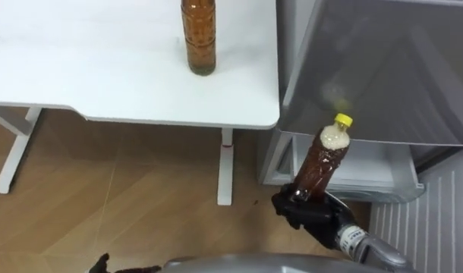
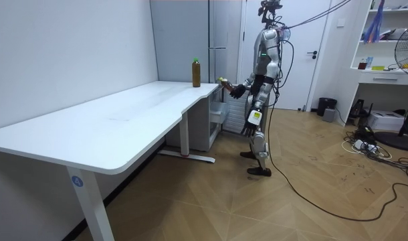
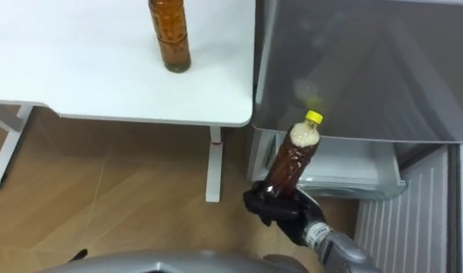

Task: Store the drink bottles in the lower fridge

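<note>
The fingers (image 1: pixel 291 206) of the right hand (image 1: pixel 311 216) are curled tightly round the base of a brown drink bottle (image 1: pixel 322 163), which is held tipped well over. Its yellow cap (image 1: pixel 343 120) is seen above the fingers. Just beyond the fingers and behind the bottle, a pale drawer (image 1: pixel 368 176) is seen pulled out at the bottom of the grey fridge (image 1: pixel 383 68). The held bottle is not yet inside it.

Further from the fingers, up and to their left, a second brown bottle (image 1: pixel 199 38) is seen standing upright on the white counter (image 1: pixel 102 68), near the counter's edge. It is well apart from the hand. Wooden floor (image 1: pixel 140 197) is seen below the counter, to the left of the fingers.

The left hand (image 1: pixel 101 265) is glimpsed at the lower edge, far left of the fingers. Its grip is open.

In the room view, the robot is seen standing at the counter's far end, facing the fridge.
</note>
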